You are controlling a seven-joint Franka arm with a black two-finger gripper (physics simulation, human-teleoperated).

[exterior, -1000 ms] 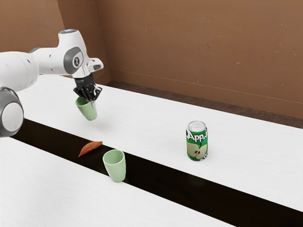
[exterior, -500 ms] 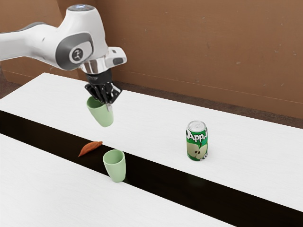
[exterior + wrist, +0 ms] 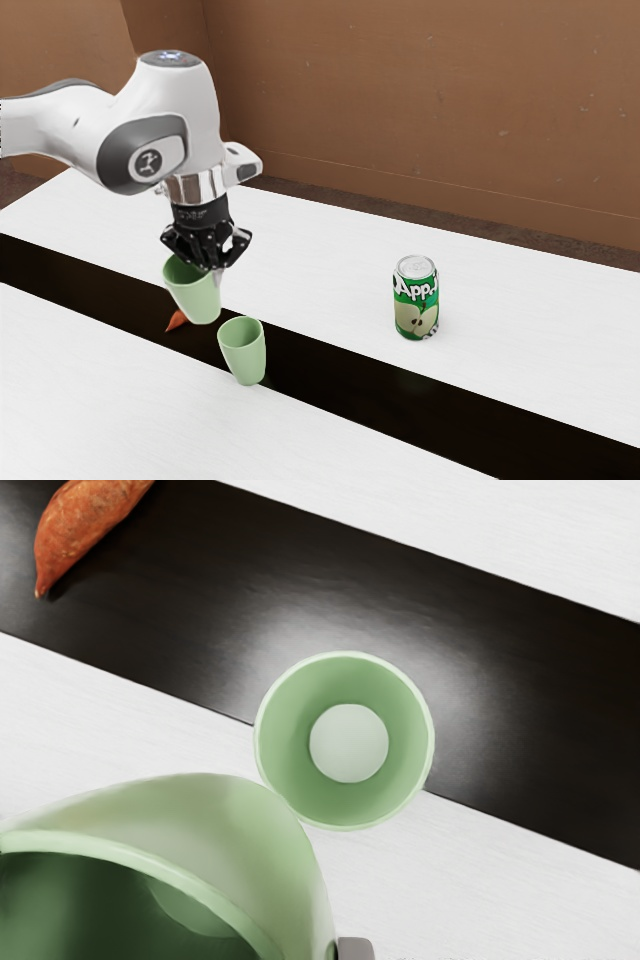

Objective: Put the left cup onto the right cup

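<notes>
Exterior view, mid-transfer: the black gripper (image 3: 205, 262) clamps the rim of the carried cup (image 3: 195, 292), which hangs off the table (image 3: 520, 330), slightly tilted, just beside and above the standing cup (image 3: 242, 350) on the dark strip (image 3: 400, 390). The carry looks nearly done — the stacking is not. Judging by the wrist view, the hand must slide across until the carried cup sits square over the other's mouth, level out, then lower before letting go. Both cups appear empty — the standing one shows a bare pale bottom. An orange vegetable (image 3: 85, 515) lies near; a soda can (image 3: 414, 298) stands well apart.
</notes>
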